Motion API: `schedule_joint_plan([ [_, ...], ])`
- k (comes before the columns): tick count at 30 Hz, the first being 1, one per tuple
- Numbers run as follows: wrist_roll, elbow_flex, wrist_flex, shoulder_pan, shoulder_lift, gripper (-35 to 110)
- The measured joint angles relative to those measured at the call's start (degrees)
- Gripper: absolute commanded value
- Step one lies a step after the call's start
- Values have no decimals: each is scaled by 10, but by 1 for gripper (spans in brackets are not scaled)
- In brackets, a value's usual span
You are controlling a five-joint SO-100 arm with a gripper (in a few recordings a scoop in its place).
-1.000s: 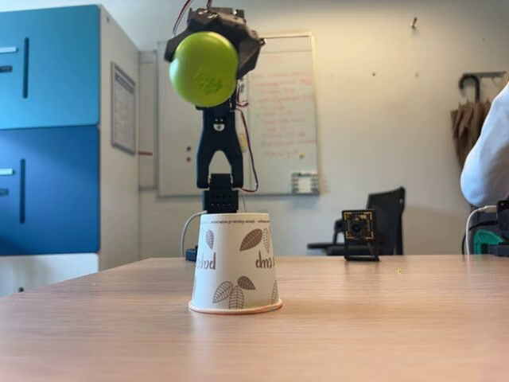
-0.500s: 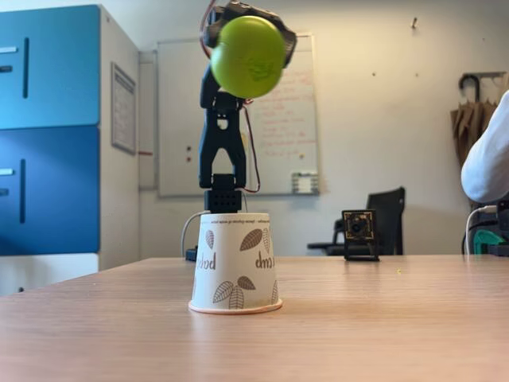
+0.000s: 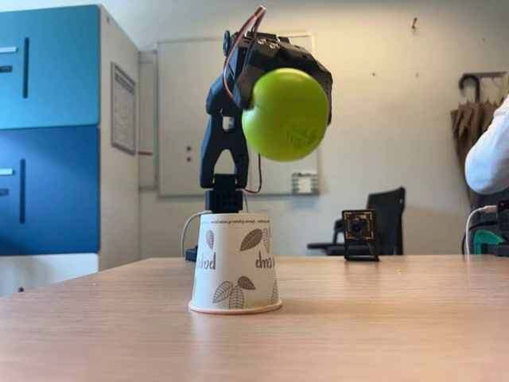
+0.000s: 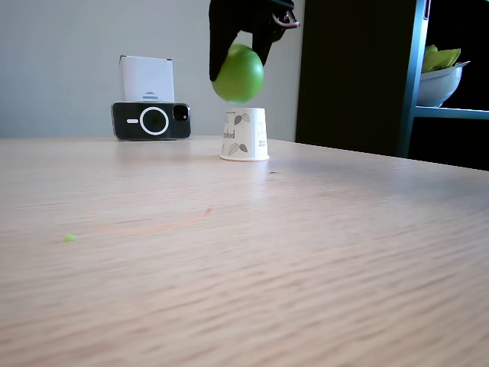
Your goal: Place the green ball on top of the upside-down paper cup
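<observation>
1. One ball [image 3: 286, 114], lime green, is clamped in the black gripper [image 3: 278, 79], which closes on it from above and behind; in the other fixed view the ball [image 4: 238, 73] hangs under the dark gripper [image 4: 246, 30].
2. The cup [image 3: 235, 263] stands upside down on the wooden table [image 3: 318, 334], wide rim on the wood, leaf prints and inverted lettering on its side.
3. The ball is in the air above the cup, apart from it. In a fixed view it sits up and to the right of the cup's flat top; in the other it hangs just over the cup [image 4: 244, 134], slightly left.
4. Right of the cup, further back on the table, stands a small camera [image 3: 359, 234].
5. Behind the cup rises the arm's black base [image 3: 221, 171].
6. Left of the cup, a phone [image 4: 151, 121] lies on its side against a white box [image 4: 147, 79].
</observation>
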Motion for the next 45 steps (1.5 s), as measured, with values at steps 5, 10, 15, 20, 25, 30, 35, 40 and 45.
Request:
schedule_joint_plan([
  [5,0,-1,0,10,-16,26],
  [10,0,-1,0,17,-18,28],
  [15,0,0,0,18,-18,31],
  [20,1,23,-5,14,-12,34],
  [25,1,41,-2,14,2,38],
  [30,5,45,-2,14,5,41],
  [35,5,47,-4,14,11,42],
  [40,5,47,-4,13,22,43],
  [45,7,51,-7,8,31,44],
])
